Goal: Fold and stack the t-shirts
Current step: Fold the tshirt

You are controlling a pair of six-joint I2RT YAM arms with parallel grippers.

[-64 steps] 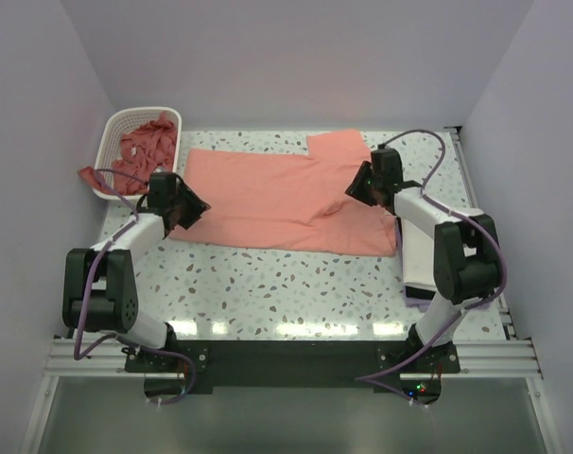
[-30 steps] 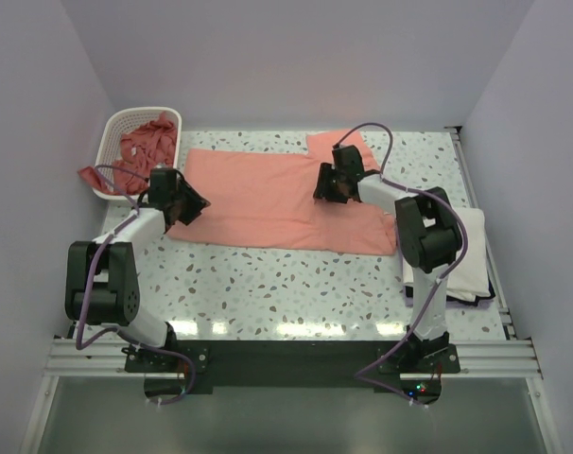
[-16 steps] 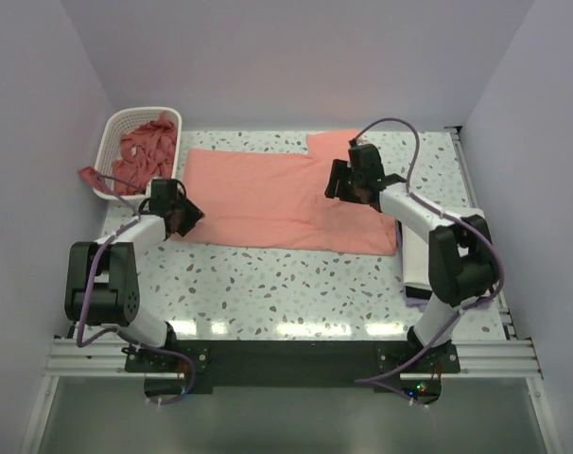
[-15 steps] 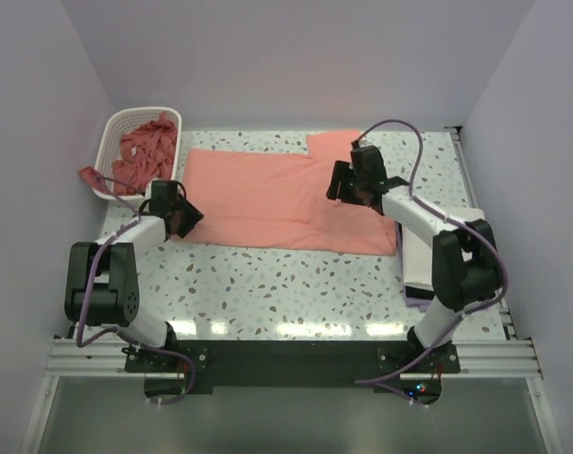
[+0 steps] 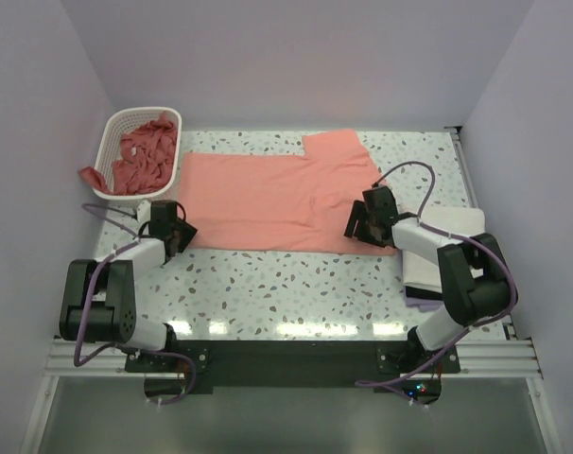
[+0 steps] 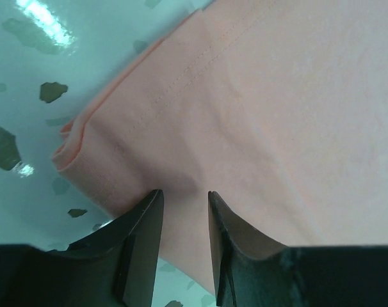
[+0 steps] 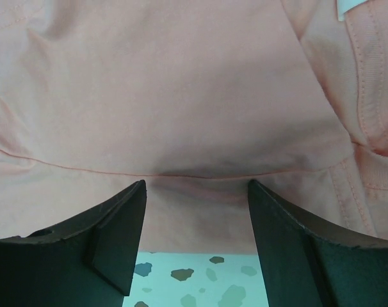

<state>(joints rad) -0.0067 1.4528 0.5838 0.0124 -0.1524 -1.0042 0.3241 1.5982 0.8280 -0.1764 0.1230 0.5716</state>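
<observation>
Top external: salmon t-shirt (image 5: 268,199) lying flat across bench's (image 5: 296,284) far half. L gripper (image 5: 181,235) & R gripper (image 5: 355,227), L partly closed, R apart, straddling its near edge. Grasping step; next prob. needing both pinching cloth, then folding.

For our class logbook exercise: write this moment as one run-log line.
step: fold pink t-shirt | left gripper: partly closed, at near-left corner | right gripper: open, over near edge | state: spread flat on table

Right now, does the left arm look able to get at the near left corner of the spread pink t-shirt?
Probably yes: the left tool hangs right over that corner of the t-shirt, jaws partly closed, cloth lying between them.
</observation>
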